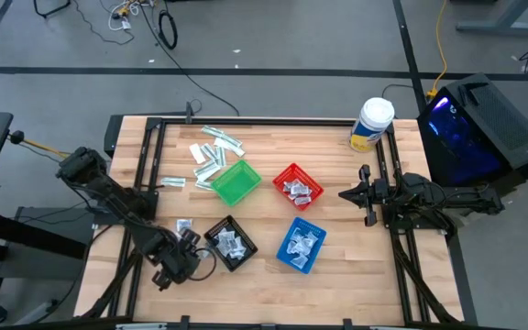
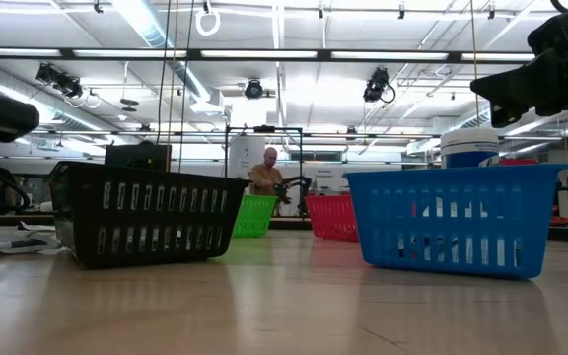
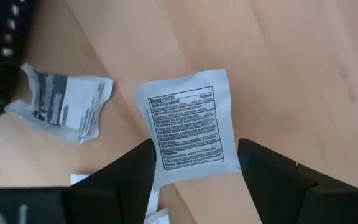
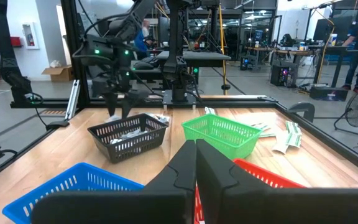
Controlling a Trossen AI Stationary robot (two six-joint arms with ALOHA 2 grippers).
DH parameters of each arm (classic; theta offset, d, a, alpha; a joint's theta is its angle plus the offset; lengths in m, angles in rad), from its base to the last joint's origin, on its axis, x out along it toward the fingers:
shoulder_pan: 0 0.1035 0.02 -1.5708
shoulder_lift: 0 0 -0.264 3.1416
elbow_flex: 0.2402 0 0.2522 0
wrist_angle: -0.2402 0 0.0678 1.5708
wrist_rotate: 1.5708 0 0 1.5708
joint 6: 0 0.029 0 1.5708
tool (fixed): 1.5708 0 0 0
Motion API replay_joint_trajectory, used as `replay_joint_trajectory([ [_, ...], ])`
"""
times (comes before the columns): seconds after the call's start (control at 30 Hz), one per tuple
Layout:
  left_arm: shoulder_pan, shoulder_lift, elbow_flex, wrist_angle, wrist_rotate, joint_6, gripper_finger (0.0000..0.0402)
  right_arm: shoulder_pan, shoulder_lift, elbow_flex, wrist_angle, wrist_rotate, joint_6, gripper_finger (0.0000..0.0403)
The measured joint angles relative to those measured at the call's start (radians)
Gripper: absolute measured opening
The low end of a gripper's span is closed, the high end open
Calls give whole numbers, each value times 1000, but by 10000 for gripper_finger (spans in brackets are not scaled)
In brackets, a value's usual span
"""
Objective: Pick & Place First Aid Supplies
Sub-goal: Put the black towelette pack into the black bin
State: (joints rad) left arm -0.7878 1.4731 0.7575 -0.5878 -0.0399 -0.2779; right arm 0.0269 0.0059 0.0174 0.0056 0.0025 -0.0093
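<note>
A white square packet [image 3: 191, 121] printed "Drug Facts" in black lies flat on the wooden table [image 3: 291, 74], between the spread fingers of the left pincer [image 3: 194, 177], which hangs directly above it without gripping it. A crumpled packet [image 3: 61, 102] lies just beside it, near the black basket [image 1: 230, 243]. More packets fill the red basket [image 1: 298, 187] and blue basket [image 1: 301, 244]; narrow strips [image 1: 216, 147] lie by the green basket [image 1: 236, 182]. The right pincer [image 1: 354, 194], fingers closed and empty, waits at the table's right side.
</note>
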Motion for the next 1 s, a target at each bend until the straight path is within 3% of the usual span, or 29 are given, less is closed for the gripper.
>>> replay_joint_trajectory([
  [0.47, 16, -2, 199, -131, -18, 64, 236, 0, 0, 0, 0, 0, 0, 13],
  [1.0, 212, -3, 301, -166, -82, 252, 236, 0, 0, 0, 0, 0, 0, 13],
])
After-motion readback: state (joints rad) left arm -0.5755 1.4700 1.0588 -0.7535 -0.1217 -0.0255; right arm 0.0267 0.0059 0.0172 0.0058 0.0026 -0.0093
